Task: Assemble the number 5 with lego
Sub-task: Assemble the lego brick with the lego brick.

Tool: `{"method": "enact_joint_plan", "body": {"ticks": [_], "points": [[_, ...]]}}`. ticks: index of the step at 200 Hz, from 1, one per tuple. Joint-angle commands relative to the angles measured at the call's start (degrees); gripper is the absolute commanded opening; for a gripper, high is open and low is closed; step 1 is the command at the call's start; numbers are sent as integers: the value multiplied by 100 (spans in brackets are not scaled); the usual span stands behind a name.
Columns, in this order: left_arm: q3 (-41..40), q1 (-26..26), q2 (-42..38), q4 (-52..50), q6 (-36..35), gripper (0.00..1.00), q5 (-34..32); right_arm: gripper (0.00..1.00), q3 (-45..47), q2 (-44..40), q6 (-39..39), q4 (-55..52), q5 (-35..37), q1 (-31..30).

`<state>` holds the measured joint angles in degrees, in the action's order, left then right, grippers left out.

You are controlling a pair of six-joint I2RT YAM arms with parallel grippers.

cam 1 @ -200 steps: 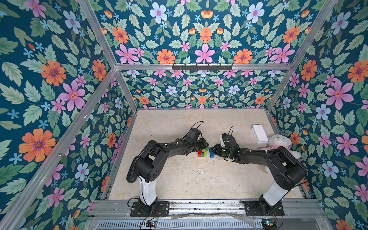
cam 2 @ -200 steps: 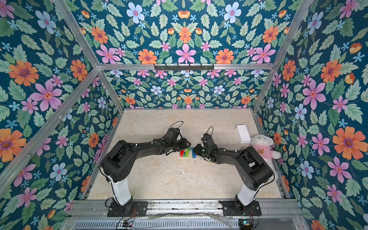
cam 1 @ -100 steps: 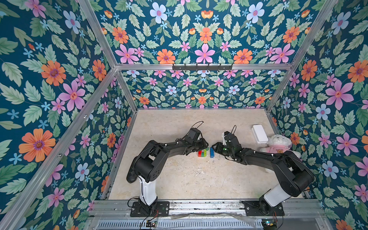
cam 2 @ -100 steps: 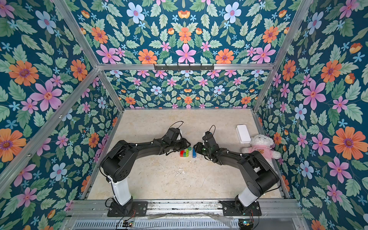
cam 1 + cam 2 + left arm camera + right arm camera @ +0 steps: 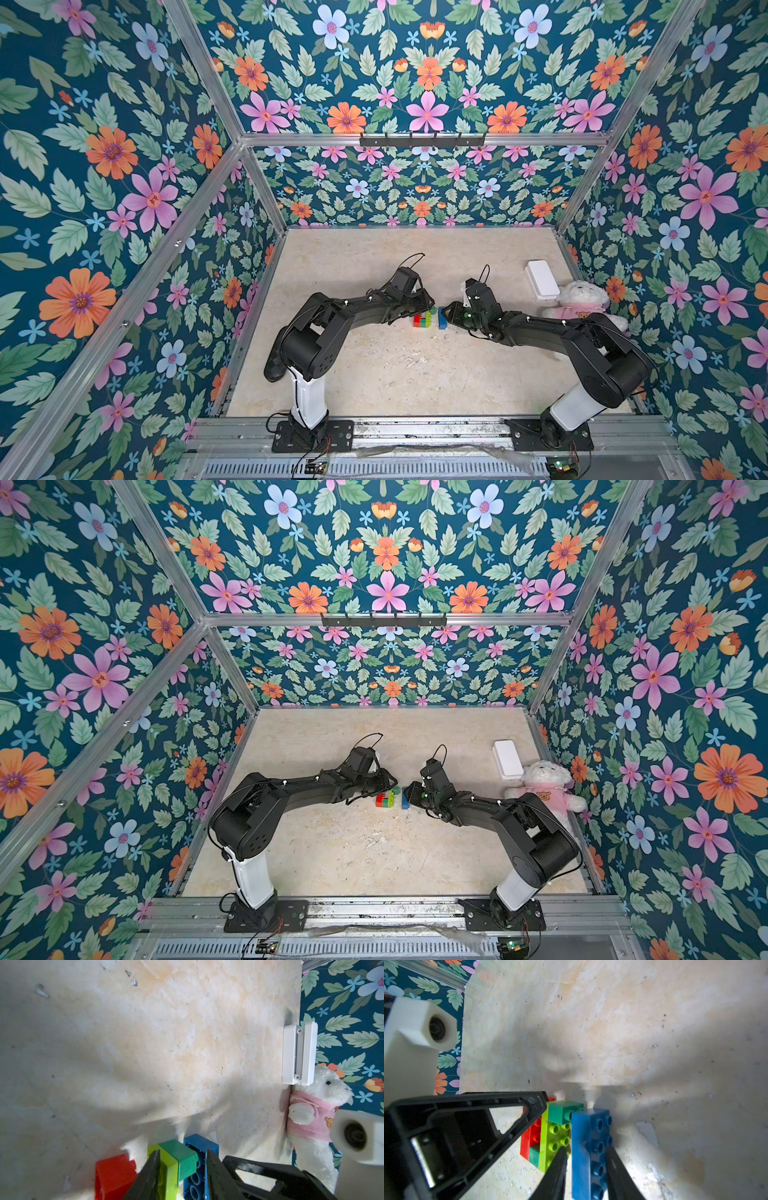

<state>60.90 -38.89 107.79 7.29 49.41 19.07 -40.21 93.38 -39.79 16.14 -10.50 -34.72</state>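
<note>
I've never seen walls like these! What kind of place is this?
Most likely a robot practice booth, not a home: flowery walls on a metal frame, a left arm and right arm bolted to a rail in front, and lego bricks and a teddy on the table.

White box near right wall, plush bear in pink shirt just beside; floral walls.

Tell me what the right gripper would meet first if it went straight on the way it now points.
The blue brick: it sits between the right gripper's fingers, so they would slide farther along it, then likely reach the table. Depth is hard to judge.
</note>
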Motion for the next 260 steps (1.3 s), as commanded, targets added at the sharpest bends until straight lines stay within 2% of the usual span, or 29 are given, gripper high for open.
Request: {"method": "enact_joint_plan", "body": {"ticks": [1, 62, 260], "points": [[0, -4, 23, 17, -1, 41, 2, 33, -7, 97, -94, 165, -30, -13], [-23, 1, 41, 51, 18, 41, 55, 30, -49, 380, -194, 362, -79, -11], [-35, 5, 93, 130, 69, 40, 101, 27, -67, 509, -367, 684, -324, -44]]}}
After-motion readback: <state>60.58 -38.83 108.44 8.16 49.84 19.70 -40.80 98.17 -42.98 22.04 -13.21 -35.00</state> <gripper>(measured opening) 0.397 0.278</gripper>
